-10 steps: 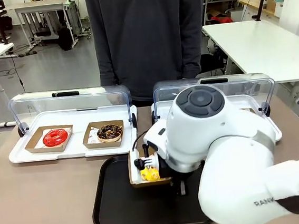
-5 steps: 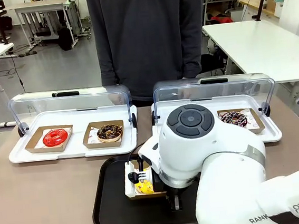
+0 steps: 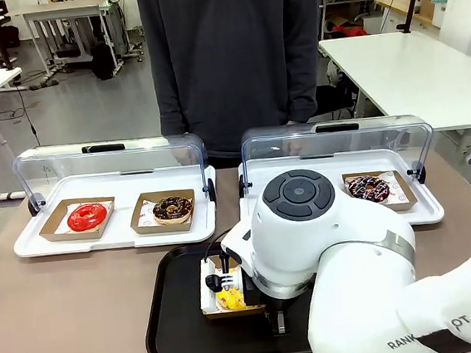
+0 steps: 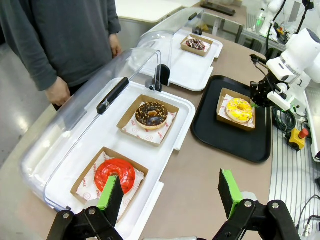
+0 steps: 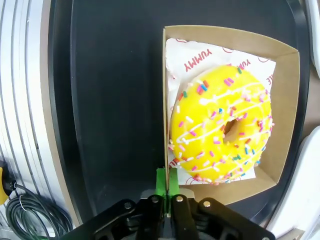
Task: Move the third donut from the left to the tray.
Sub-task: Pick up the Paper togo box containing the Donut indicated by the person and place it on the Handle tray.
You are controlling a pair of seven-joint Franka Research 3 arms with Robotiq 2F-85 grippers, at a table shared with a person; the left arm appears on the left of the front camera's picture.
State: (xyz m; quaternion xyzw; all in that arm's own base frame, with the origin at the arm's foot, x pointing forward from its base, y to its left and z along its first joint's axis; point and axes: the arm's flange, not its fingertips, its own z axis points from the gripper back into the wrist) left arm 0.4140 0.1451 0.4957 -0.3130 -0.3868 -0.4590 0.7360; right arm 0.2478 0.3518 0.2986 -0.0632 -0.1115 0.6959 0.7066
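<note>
A brown tabletop (image 3: 74,317) in an open lab carries two white lidded trays (image 3: 116,234) and, nearer the robot, the black tray (image 3: 180,332); a person in a dark sweater stands at the far side. The yellow-iced donut (image 5: 222,127) sits in its cardboard holder (image 5: 285,107), low over the black tray or resting on it. The right claw (image 5: 165,185) is pinched shut on the holder's thin side wall, green pads pressed together over the cardboard edge. The left claw (image 4: 170,195) hangs wide open off to the left of the red-iced donut (image 4: 114,173), holding nothing.

The risk, as I judge it, lies in the release: the grip is on one wall only, so if the holder is not flat on the tray when the pads part, it may tip or slide, and a sideways pull-away could drag it along.

The right wrist view shows the pinch on the wall, which the arm's bulk hides in the front view. The left wrist view shows the holder well inside the tray's rim.
</note>
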